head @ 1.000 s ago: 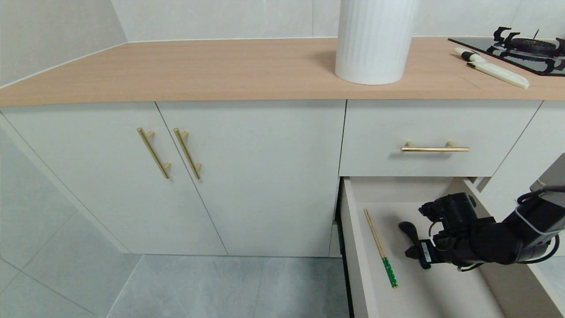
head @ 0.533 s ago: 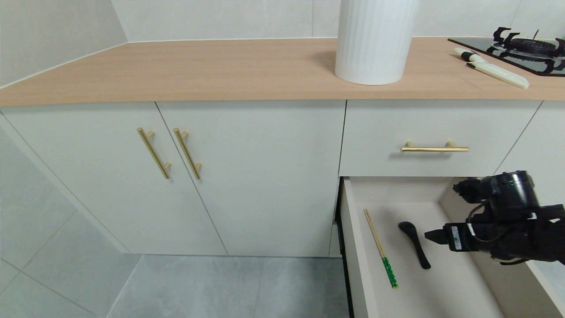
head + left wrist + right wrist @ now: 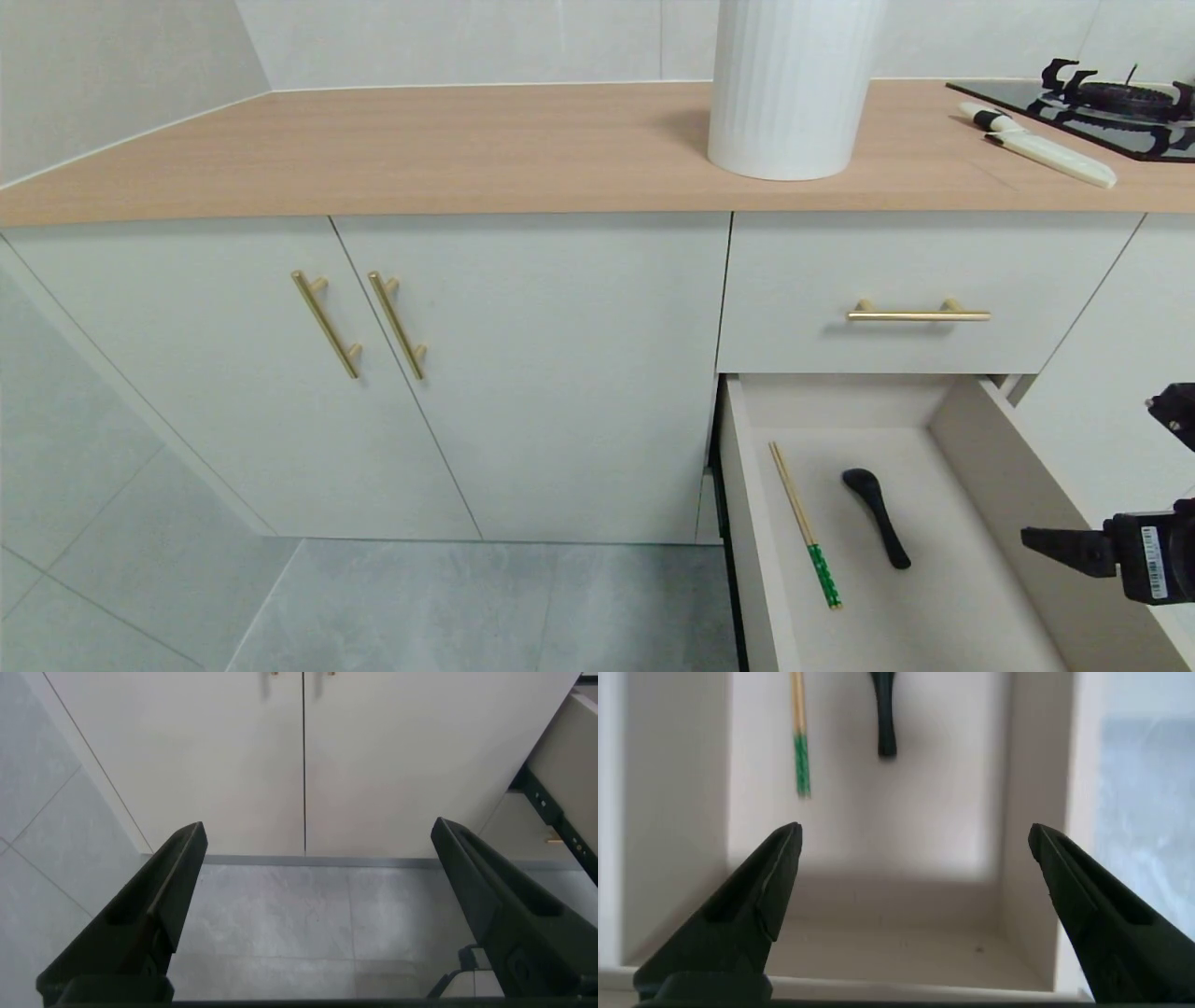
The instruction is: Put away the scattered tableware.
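Pale kitchen cabinets run under a long wooden bench point(image 3: 467, 149), with grey floor tiles in front. At the robot's right, the lower drawer point(image 3: 1004, 485) stands pulled out beneath a closed upper drawer with a brass handle point(image 3: 920, 315).

Two pieces of tableware lie on the open drawer's floor. A pair of chopsticks point(image 3: 805, 527) with green ends lies along its left wall. A black spoon point(image 3: 876, 504) lies just beside them toward the middle, apart from them and roughly parallel.

The right end effector point(image 3: 913, 831) is released and carries nothing. Its fingers are spread wide above the front of the drawer, looking down at the chopsticks and spoon. In the head view it sits by the drawer's right wall, clear of both pieces. The left end effector point(image 3: 318, 824) is also spread and empty, held low over the floor tiles in front of the double cabinet doors point(image 3: 523, 373).

On the bench, a knife point(image 3: 1041, 149) with a pale handle and blade lies near the stove point(image 3: 1111, 98), and a tall white ribbed vessel point(image 3: 789, 84) stands farther left.

The task looks well along, with the chopsticks and spoon already stowed. The knife appears to be the remaining loose piece, so it probably needs to be fetched and laid in the drawer. The drawer is not yet pushed shut, which would be the closing step.
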You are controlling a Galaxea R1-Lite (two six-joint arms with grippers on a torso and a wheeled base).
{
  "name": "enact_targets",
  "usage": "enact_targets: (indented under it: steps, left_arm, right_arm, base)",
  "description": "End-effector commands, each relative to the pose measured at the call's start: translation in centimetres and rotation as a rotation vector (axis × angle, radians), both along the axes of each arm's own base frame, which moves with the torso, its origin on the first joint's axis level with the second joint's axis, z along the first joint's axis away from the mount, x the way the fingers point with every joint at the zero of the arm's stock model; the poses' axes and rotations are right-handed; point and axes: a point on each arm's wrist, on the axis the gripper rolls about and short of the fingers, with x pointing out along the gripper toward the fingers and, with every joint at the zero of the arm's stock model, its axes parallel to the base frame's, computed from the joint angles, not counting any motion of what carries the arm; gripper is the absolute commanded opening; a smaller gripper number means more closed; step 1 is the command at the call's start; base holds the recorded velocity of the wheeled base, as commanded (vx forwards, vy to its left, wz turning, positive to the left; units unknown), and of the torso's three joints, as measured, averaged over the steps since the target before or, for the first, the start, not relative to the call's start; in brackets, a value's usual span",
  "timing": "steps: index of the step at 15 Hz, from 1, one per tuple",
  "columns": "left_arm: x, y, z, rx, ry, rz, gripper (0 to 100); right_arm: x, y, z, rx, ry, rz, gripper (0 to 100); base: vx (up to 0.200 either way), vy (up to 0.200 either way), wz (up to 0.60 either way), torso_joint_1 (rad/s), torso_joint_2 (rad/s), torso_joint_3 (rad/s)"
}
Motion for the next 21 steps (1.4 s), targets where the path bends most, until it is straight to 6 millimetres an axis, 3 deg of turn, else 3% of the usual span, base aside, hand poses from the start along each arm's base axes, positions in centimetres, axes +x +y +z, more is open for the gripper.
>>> enact_targets:
  steps: [1, 10, 19, 21]
  left_arm:
    - [0.0, 0.0, 0.0, 0.000, 0.001, 0.001, 100]
    - [0.0, 0.0, 0.0, 0.000, 0.001, 0.001, 100]
    - [0.0, 0.0, 0.0, 0.000, 0.001, 0.001, 100]
    - [0.0, 0.0, 0.0, 0.000, 0.001, 0.001, 100]
  right_arm:
    - [-0.9, -0.1, 1.0, 0.008, -0.058, 0.002, 100]
    - [-2.2, 0.5, 1.2, 0.014, -0.073, 0.072, 100]
    - [-2.8, 1.3, 0.7, 0.006, -0.028, 0.144, 100]
    - [-3.2, 1.6, 0.2, -0.008, 0.035, 0.172, 100]
  base:
    - [0.000, 0.000, 0.00, 0.000, 0.00, 0.000]
    - [0.000, 0.000, 0.00, 0.000, 0.00, 0.000]
    - [-0.200, 0.000, 0.00, 0.003, 0.00, 0.004]
    - [0.000, 0.000, 0.00, 0.000, 0.00, 0.000]
